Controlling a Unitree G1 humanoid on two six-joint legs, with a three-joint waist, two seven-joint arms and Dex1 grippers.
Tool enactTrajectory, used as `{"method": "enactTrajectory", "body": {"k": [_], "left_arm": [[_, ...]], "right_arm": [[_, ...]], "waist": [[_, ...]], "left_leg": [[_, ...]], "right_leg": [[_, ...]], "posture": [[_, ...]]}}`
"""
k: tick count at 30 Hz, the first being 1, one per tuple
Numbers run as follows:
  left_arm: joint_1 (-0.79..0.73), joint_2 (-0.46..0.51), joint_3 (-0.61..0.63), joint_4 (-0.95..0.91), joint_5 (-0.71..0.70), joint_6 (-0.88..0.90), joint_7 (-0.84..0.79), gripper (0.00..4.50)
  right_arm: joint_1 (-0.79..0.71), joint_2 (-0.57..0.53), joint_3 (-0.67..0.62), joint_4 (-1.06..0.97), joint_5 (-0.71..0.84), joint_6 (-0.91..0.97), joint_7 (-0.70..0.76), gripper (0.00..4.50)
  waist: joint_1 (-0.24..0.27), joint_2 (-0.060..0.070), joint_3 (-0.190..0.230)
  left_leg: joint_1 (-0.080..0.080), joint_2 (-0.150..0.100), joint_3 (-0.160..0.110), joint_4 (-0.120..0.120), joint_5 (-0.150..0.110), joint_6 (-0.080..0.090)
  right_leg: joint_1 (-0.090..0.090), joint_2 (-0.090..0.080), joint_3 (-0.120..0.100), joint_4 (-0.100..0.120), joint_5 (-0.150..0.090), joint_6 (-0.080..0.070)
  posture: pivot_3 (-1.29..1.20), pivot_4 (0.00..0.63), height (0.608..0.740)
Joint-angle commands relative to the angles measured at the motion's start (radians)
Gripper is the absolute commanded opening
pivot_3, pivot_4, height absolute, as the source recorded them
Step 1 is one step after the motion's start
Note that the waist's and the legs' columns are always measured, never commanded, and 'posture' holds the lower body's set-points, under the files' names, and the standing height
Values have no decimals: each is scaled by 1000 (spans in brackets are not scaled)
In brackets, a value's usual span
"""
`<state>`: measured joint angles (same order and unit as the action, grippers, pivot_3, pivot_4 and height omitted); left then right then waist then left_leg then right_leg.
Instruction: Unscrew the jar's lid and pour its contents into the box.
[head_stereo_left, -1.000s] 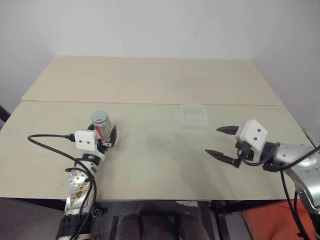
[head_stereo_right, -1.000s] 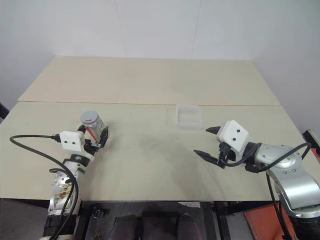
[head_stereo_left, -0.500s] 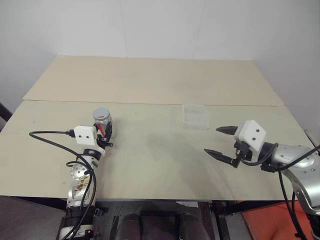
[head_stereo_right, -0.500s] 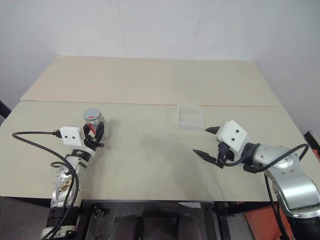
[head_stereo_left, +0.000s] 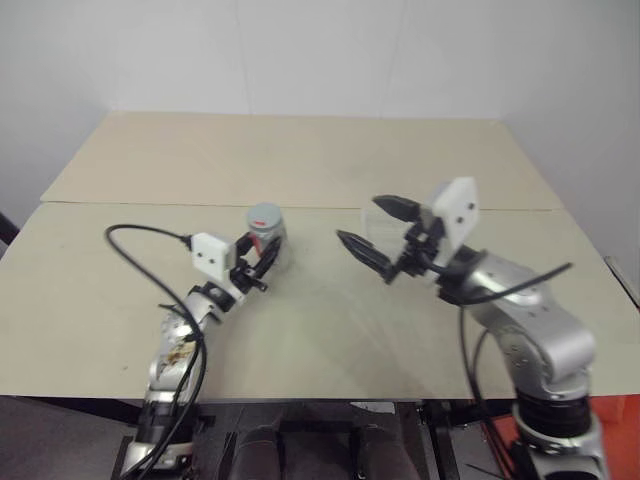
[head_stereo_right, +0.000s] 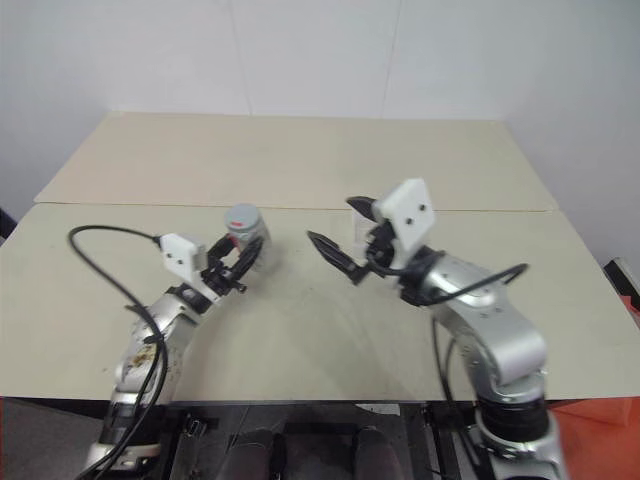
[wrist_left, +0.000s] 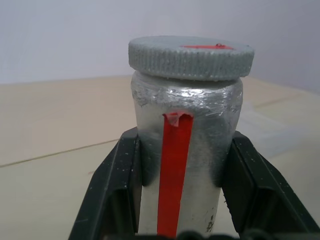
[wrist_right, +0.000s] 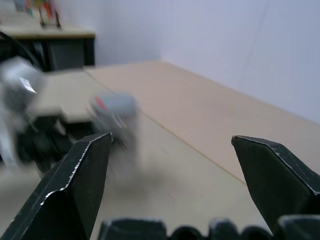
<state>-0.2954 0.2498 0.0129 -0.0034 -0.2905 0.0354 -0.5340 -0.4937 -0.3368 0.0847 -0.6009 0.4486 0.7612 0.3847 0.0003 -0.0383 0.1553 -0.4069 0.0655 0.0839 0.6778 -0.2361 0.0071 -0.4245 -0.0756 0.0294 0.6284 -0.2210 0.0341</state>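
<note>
The silvery jar (head_stereo_left: 266, 240) with a red strip on its side stands upright between my left gripper's (head_stereo_left: 262, 268) two black fingers (wrist_left: 116, 190), which are shut on its body. Its grey ribbed lid (wrist_left: 190, 57), with a red mark on top, sits on the jar. The contents are hidden inside. My right gripper (head_stereo_left: 365, 221) hangs open just right of the jar, pointing at it, with nothing between its fingers. In the right wrist view the jar (wrist_right: 115, 111) is blurred, ahead of that gripper (wrist_right: 170, 141). The clear box (head_stereo_left: 386, 236) lies on the table, mostly hidden behind the right gripper.
The pale wooden table (head_stereo_left: 300, 160) is made of two boards with a seam running across behind the jar. A black cable (head_stereo_left: 140, 232) loops from my left wrist over the table's left part. White walls close off the back and right.
My left gripper closed on the jar and carried it right, toward the table's middle. My open right gripper swung left and up, over the box and close to the jar.
</note>
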Motion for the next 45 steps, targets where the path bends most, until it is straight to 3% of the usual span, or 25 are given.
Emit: {"method": "enactTrajectory", "body": {"k": [1,4,14,37,40,43,45], "left_arm": [[-49,-20,-28,27,22,-58,-23,1853],[-55,-37,-43,39,28,-86,-36,1853],[-58,-50,-55,45,32,-113,-52,1853],[-82,-68,-55,95,47,-154,-73,1853],[-80,-65,-50,94,48,-155,-70,1853],[-73,-66,-48,86,48,-153,-64,1853],[-70,-67,-48,83,48,-151,-64,1853]], "right_arm": [[-50,50,78,-19,-60,17,-82,4500],[-85,89,151,11,-113,13,-112,4500],[-128,157,206,138,-223,-44,-131,4500],[-101,196,215,238,-333,-124,-106,4500],[-98,202,214,256,-339,-135,-100,3863],[-99,210,205,273,-344,-152,-98,2852],[-102,214,200,281,-350,-159,-98,2809]], "waist": [[0,0,0],[-3,0,0],[-11,0,0],[-13,0,0],[-13,0,0],[-13,0,0],[-13,0,0]], "left_leg": [[-1,0,0,0,0,0],[-2,0,0,0,0,0],[-1,0,0,0,0,0],[-2,0,0,0,0,0],[-2,0,0,0,0,0],[-2,0,0,0,0,0],[-2,0,0,-1,0,0]], "right_leg": [[-1,0,0,0,0,0],[-1,0,0,-1,0,0],[-1,0,0,0,0,0],[-2,0,0,0,0,0],[-2,0,0,0,0,0],[-2,0,0,0,0,0],[-2,0,0,0,0,0]], "posture": [[0,150,740],[0,150,740],[0,150,740],[0,150,740],[0,150,740],[0,150,740],[0,150,740]]}}
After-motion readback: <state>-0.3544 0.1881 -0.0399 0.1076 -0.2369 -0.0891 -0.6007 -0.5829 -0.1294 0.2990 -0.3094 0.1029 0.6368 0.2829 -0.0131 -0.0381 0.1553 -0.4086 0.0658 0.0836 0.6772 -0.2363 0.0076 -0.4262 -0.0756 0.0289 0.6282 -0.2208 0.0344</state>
